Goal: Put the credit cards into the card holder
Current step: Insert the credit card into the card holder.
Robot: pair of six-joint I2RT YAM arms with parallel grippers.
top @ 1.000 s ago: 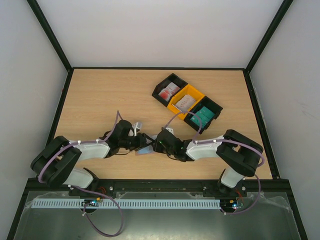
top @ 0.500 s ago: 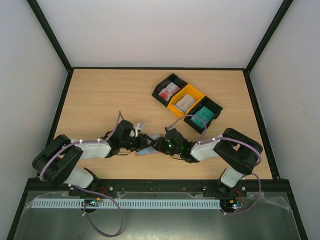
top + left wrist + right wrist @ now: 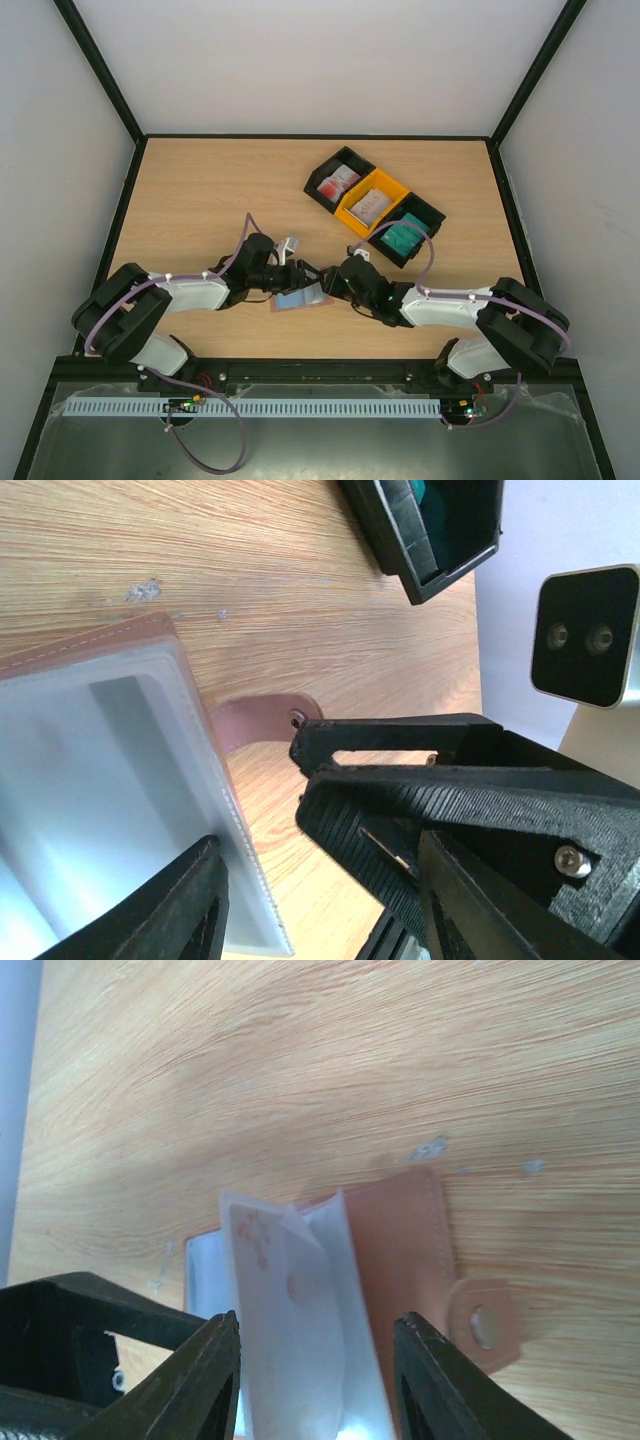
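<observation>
In the lower centre of the top view, the card holder lay open on the table. The left gripper stood open at its edge. The right gripper straddled a white card; its grip was unclear and the card's reddish marks were unreadable.

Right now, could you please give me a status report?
Left end effector open, at the open card holder. Right end effector astride a white card at the holder, grip unclear. End effectors crowd each other.

The right arm has dropped its elbow out to the right. The card holder now lies flatter, more exposed.
</observation>
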